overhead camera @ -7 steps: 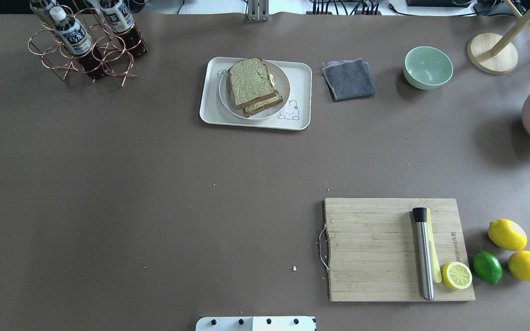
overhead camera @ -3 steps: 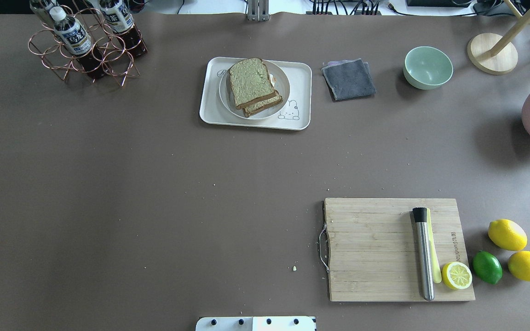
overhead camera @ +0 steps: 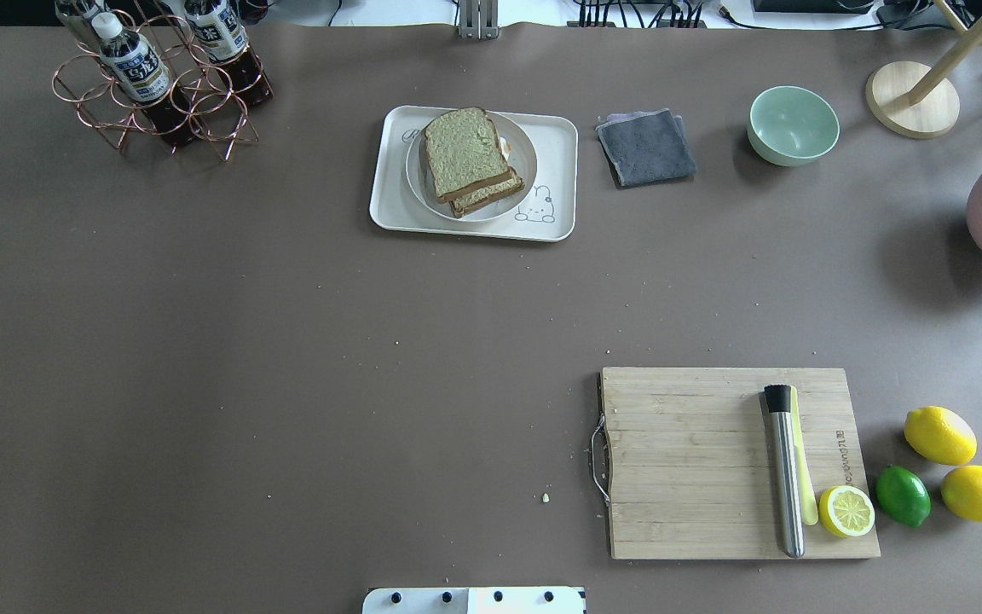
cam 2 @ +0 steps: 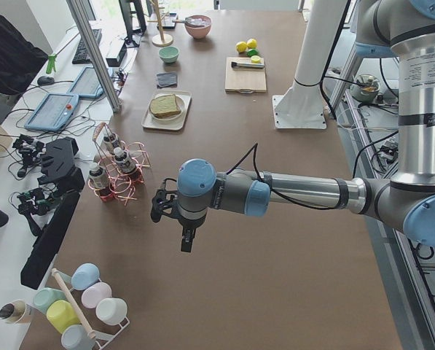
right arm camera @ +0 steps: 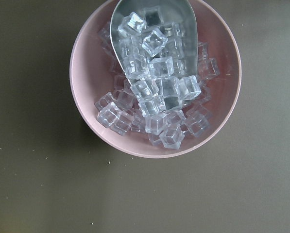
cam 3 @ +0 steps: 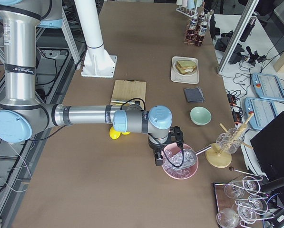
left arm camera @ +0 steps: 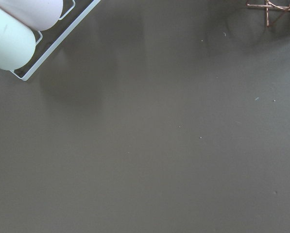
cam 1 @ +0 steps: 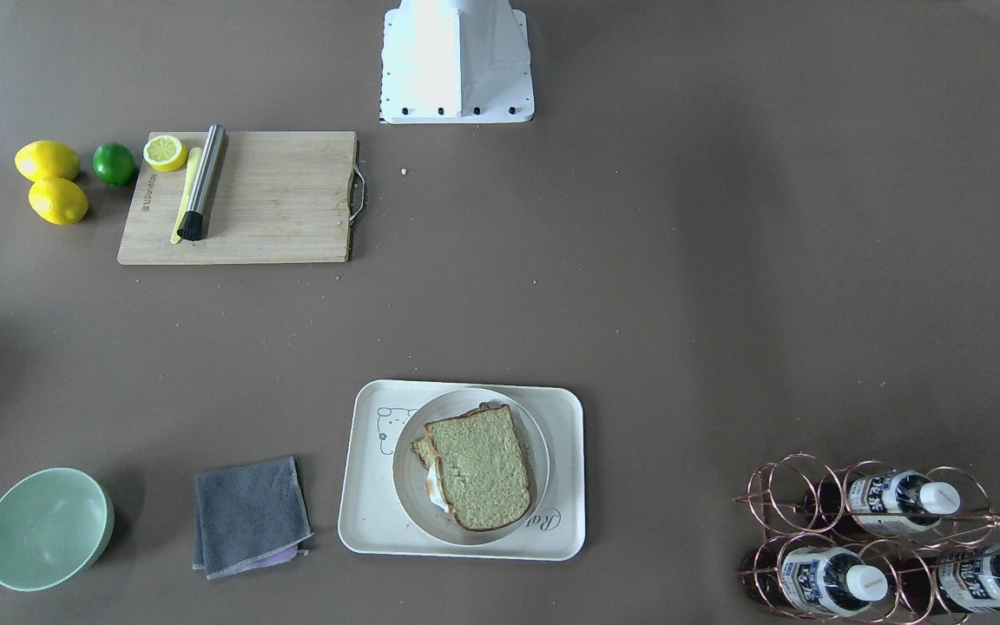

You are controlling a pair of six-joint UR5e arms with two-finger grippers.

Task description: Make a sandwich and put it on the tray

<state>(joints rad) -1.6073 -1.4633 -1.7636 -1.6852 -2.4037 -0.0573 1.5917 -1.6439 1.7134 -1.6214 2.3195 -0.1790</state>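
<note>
The sandwich [overhead camera: 467, 158], two greenish-tan slices with dark crust and a sliver of egg white between them, lies on a round white plate [overhead camera: 527, 160] on the cream tray [overhead camera: 557, 145] at the table's far middle. It also shows in the front-facing view [cam 1: 478, 469], on the tray [cam 1: 367, 495]. My left gripper [cam 2: 186, 237] hangs over bare table far to the left, near the bottle rack. My right gripper [cam 3: 157, 159] hangs by the pink ice bowl at far right. Both show only in side views, so I cannot tell whether they are open or shut.
A wooden cutting board [overhead camera: 687, 460] holds a steel muddler [overhead camera: 785, 469] and a lemon half [overhead camera: 846, 511]; lemons and a lime [overhead camera: 902, 495] lie beside it. A grey cloth [overhead camera: 646, 147], a green bowl [overhead camera: 793, 124], a bottle rack [overhead camera: 158, 81] and a pink ice bowl [right arm camera: 154, 77] stand around.
</note>
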